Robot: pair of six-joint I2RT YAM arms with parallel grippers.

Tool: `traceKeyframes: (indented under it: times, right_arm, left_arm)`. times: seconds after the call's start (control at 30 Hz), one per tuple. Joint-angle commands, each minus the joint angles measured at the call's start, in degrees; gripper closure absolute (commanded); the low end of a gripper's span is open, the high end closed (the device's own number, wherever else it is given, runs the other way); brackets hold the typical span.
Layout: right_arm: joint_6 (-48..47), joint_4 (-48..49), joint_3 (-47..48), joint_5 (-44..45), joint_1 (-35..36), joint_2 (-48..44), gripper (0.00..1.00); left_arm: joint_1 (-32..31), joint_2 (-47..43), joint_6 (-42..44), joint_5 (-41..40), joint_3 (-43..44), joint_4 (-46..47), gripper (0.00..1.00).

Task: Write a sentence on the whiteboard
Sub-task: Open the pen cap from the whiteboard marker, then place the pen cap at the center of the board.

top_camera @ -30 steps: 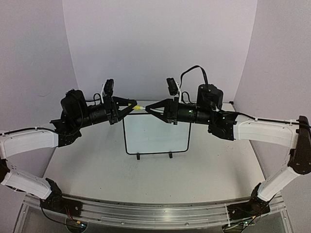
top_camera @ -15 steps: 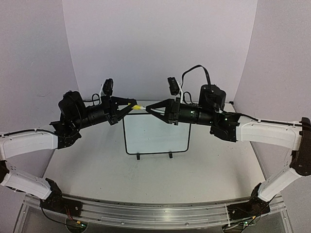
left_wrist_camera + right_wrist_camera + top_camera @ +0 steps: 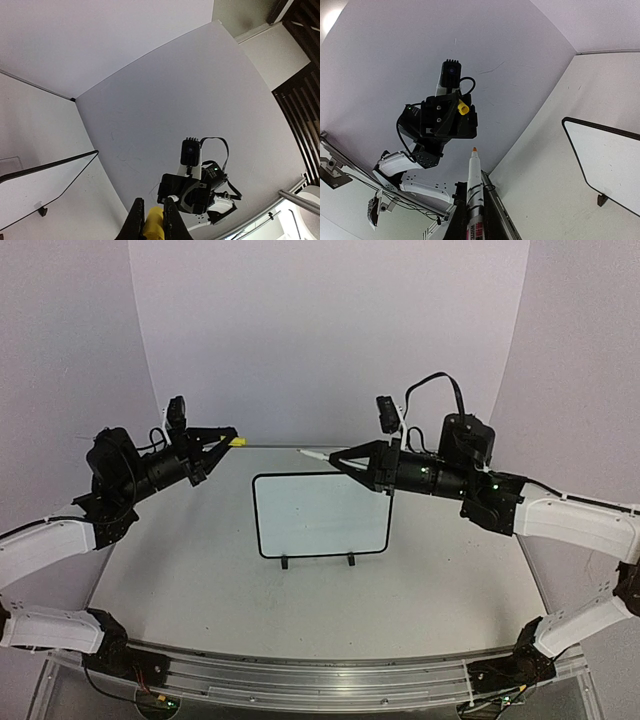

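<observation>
The two arms have drawn apart; a second ago the left gripper (image 3: 228,436) and the right gripper (image 3: 345,458) met nose to nose above the whiteboard (image 3: 320,515), with the marker (image 3: 318,454) and its yellow cap (image 3: 237,440) joined between them; now there is open air between the two. The cap has come off; the left gripper's jaws stand narrow and pinch the cap at their tips, and it has swung away to its own side; the right gripper is clamped tight on the marker's barrel, with the bare nib pointing out ahead of the fingers. I judge the uncapping done, so the pen is ready to write and the next step is to bring the nib down to the board.

From the nib, the whiteboard lies below and slightly back toward the right arm's wrist; its upper edge is the part nearest the tip, yet nib and surface are clearly apart, not touching. In the right wrist view the board sits off to the marker's side, low, with one black foot showing on the table (image 3: 200,580). The cap lies straight ahead of the nib, well apart. No stroke of the sentence can be made out on the white face; it looks blank, so the writing itself is all yet to do.
</observation>
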Motion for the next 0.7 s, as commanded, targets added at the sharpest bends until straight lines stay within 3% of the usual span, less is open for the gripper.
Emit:
traceKeyframes:
  times: [0.0,0.13,0.23,0.4,0.67]
  right_arm:
    - [-4.4,-5.12,1.57,2.67,-0.07,-3.86,1.0]
    - [-9.25,-10.63,2.14,5.82,-0.07,-6.49,1.0]
    - [-11.99,-13.04,1.68,7.36,-0.12,-8.01,1.0]
    - [-12.97,-14.79,1.57,7.21,-0.04,-8.14,1.0]
    - [-12.17,-14.83,0.75,7.05,0.35,-7.26,1.0]
  left_arm:
    - [2.1,-3.67,9.88,-6.18,2.05,-20.71,1.0]
    - [2.64,-4.0,16.61,-15.89,2.61,-41.43,1.0]
    - [2.7,-0.24,19.39,-19.58,2.52,-49.74,1.0]
    - [2.67,7.16,20.65,-17.97,-0.27,-49.37,1.0]
    - [2.7,20.64,25.56,-20.48,3.99,-53.81,1.0]
